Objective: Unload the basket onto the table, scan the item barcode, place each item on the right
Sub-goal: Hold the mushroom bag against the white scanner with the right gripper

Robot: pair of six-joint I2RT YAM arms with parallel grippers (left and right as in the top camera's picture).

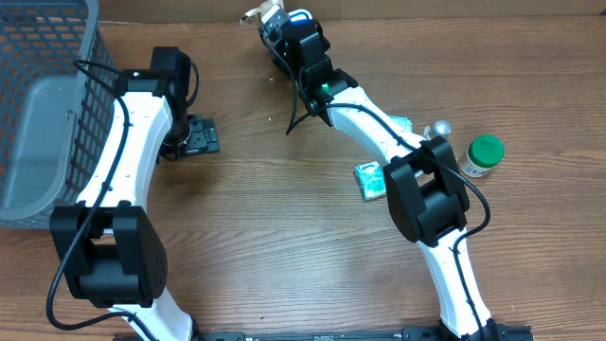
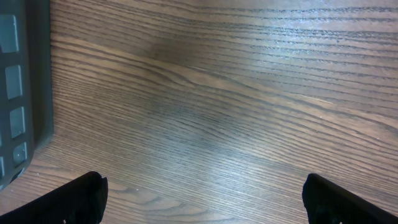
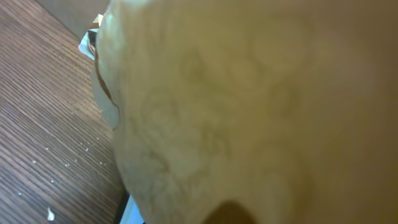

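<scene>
Holding a tan item (image 3: 249,99) clamped in the right tool (image 1: 275,24) at the far edge of the surface (image 1: 284,237), seemingly to present its barcode, with the left tool (image 2: 205,196) spread wide, empty.

Grey mesh basket (image 1: 57,43) stood at the left edge of the frame, wooden table (image 1: 275,256) ran under everything, white bottle with a green cap (image 1: 482,156) at right, small silver ball (image 1: 440,128) just up-left of it, teal packet (image 1: 370,180) lay centre-right.
</scene>
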